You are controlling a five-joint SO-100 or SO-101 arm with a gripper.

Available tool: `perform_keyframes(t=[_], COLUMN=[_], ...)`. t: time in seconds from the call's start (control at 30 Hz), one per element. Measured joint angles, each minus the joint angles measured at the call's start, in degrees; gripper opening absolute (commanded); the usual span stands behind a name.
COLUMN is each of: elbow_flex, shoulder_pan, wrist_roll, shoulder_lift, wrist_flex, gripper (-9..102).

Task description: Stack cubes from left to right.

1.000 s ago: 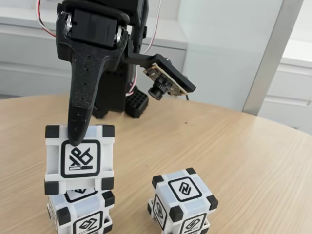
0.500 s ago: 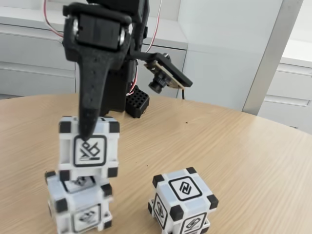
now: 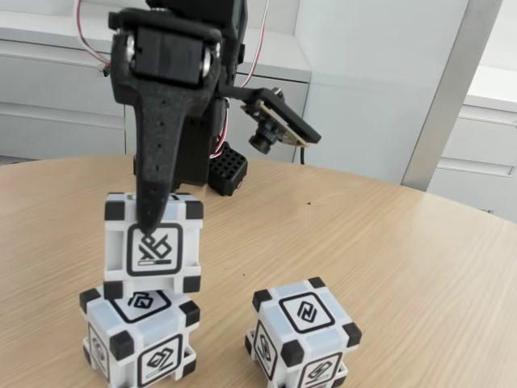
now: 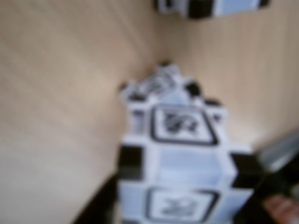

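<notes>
Three white cubes with black corners are on a wooden table. In the fixed view my black gripper [image 3: 152, 220] is shut on the upper cube [image 3: 161, 271], one finger across its front face. That cube is upright over the back part of the lower cube [image 3: 142, 338] at the left; whether they touch is unclear. The third cube [image 3: 304, 333] stands alone to the right. The blurred wrist view shows the held cube [image 4: 180, 154], the lower cube [image 4: 159, 84] peeking past it and the third cube [image 4: 210, 5] at the top edge.
The round wooden table [image 3: 420, 267] has bare room to the right and behind the cubes. The arm's black base [image 3: 194, 162] stands at the back left, with the wrist camera [image 3: 271, 129] sticking out to the right. White cabinets and a wall lie beyond.
The gripper carried the held cube a little right and back over the lower cube. The lower cube shifted slightly and turned. The right cube stayed put.
</notes>
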Motion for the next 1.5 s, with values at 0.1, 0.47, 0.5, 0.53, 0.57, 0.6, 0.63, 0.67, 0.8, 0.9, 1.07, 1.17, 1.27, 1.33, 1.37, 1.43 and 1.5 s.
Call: perform_keyframes(t=[0.1,0.47,0.5,0.53,0.57,0.6,0.63,0.67,0.8,0.9,1.07,1.17,1.27,1.33,1.37,1.43,1.5], elbow_flex=[0.09,0.18,0.18,0.18,0.18,0.18,0.18,0.18,0.18,0.09,0.09,0.09,0.09,0.09,0.09,0.09,0.09], shoulder_pan=[0.00,0.00,0.00,0.00,0.00,0.00,0.00,0.00,2.20,3.96,4.57,4.57,4.57,4.57,4.57,4.57,4.57], wrist_roll=[-0.26,-0.26,-0.26,-0.26,-0.26,-0.26,-0.26,-0.26,0.88,2.02,2.90,5.27,8.26,9.14,9.40,9.58,9.67], shoulder_lift=[0.00,-0.09,-0.09,-0.09,-0.09,-0.09,-0.09,-0.09,1.49,3.78,4.57,4.48,4.48,4.48,4.48,4.48,4.48], wrist_flex=[0.09,0.97,0.97,0.97,0.97,0.97,0.97,0.97,0.97,0.97,-0.18,-4.92,-10.55,-12.66,-13.18,-13.80,-13.80], gripper=[29,37,37,37,36,36,36,35,34,34,34,33,33,33,33,34,34])
